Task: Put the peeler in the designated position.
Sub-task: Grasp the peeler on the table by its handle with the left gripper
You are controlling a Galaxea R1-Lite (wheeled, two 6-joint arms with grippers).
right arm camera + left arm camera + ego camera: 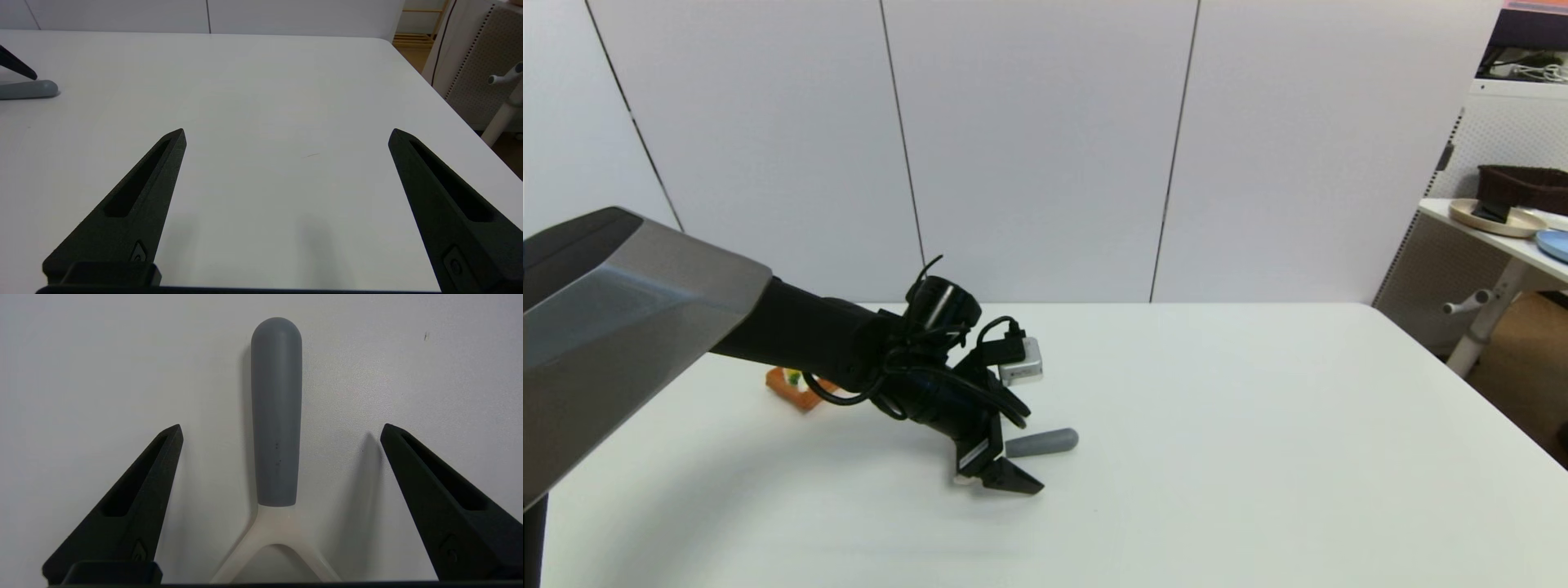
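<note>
The peeler (276,416) lies flat on the white table (1258,425), its grey handle pointing away from my left wrist and its cream forked head (278,539) nearest the camera. My left gripper (282,430) is open, one finger on each side of the peeler and neither touching it. In the head view the left gripper (1011,467) is low over the table's middle, with the grey handle (1041,443) sticking out to its right. The right gripper (287,132) hangs open and empty over bare table; its view shows the handle (28,90) far off. No mark shows the designated position.
An orange toy toast (792,385) lies on the table behind the left arm. A side table (1486,233) with a tray, a dark basket and a blue plate stands off the main table's right edge.
</note>
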